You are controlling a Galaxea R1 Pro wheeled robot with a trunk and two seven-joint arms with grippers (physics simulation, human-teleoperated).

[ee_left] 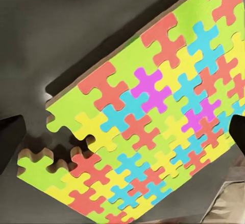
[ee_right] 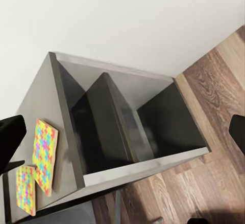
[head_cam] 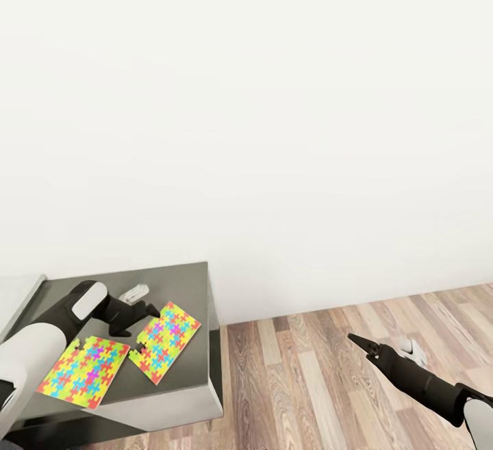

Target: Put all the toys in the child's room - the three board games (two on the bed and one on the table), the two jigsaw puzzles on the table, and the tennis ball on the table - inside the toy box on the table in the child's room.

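Observation:
Two jigsaw puzzles lie flat on the dark grey side unit [head_cam: 185,279] of the table: one near its front left [head_cam: 83,371], the other [head_cam: 165,341] closer to its right edge. My left gripper [head_cam: 147,311] hovers just over the far corner of the right-hand puzzle [ee_left: 153,127]. It is open, with a dark fingertip [ee_left: 10,139] showing on each side of the sheet and nothing held. My right gripper [head_cam: 356,338] hangs open over the wooden floor, well to the right of the unit. It looks at the unit's open side [ee_right: 127,127] and both puzzles [ee_right: 45,152] [ee_right: 25,191].
A plain white wall [head_cam: 274,128] stands right behind the unit. Wood floor [head_cam: 308,381] stretches to the right. A strip of the white desk top [head_cam: 17,292] shows at the far left. A small light grey part of the left gripper shows behind its dark jaws. The unit's side has two dark compartments.

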